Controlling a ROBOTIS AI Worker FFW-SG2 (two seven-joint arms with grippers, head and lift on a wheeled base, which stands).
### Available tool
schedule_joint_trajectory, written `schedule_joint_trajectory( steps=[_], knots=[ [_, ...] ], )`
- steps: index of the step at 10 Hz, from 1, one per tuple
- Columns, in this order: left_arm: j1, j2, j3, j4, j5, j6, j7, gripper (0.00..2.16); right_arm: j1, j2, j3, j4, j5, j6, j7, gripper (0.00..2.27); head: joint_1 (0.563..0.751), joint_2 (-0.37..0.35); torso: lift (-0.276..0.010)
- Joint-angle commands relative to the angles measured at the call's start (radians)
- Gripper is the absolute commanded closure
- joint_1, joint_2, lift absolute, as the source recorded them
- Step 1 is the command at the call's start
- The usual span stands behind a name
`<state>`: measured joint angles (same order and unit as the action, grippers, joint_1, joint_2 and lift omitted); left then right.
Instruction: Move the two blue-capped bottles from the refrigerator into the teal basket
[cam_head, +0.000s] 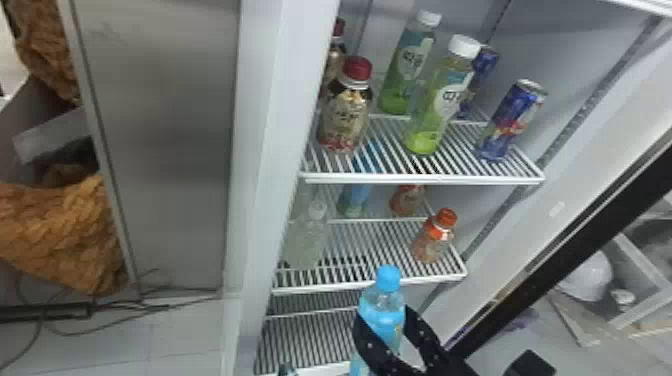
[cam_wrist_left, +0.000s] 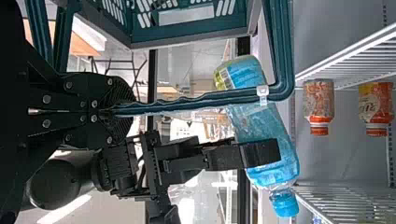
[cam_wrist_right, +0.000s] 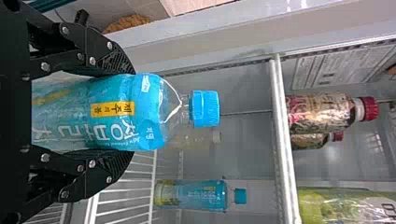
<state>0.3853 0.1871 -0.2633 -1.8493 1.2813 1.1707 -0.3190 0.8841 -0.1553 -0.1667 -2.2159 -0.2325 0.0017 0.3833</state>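
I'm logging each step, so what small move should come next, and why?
Probably ease the gripped blue-capped bottle toward the teal basket: the right gripper is closed around it in front of the shelves, and the left gripper holds the basket's handle.

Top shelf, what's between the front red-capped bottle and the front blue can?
In the head view, a white-capped green bottle stands between the red-capped bottle and the blue can, with a second one farther back.

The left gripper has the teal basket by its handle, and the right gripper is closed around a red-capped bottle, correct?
Not quite: the cap is blue, not red, as the right wrist view shows. The right gripper is closed around that bottle, and the left gripper has the teal basket by its handle.
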Motion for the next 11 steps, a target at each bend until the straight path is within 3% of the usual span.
schedule_joint_trajectory(
  steps=[1,7,11],
  knots=[
    [0.0,0.0,0.001,0.0,0.0,0.0,0.0,1.14,-0.01,-0.004,-0.005,-0.002,-0.001,0.062,0.025,0.63,0.695,-0.35,-0.139],
    [0.005,0.002,0.007,0.0,0.003,-0.002,0.0,1.14,-0.069,-0.093,0.023,-0.031,-0.001,0.337,0.138,0.63,0.695,-0.35,-0.139],
    [0.01,0.0,0.009,0.0,0.004,-0.005,0.0,1.14,-0.082,-0.09,0.023,0.008,0.002,0.33,0.152,0.49,0.695,-0.35,-0.139]
  ],
)
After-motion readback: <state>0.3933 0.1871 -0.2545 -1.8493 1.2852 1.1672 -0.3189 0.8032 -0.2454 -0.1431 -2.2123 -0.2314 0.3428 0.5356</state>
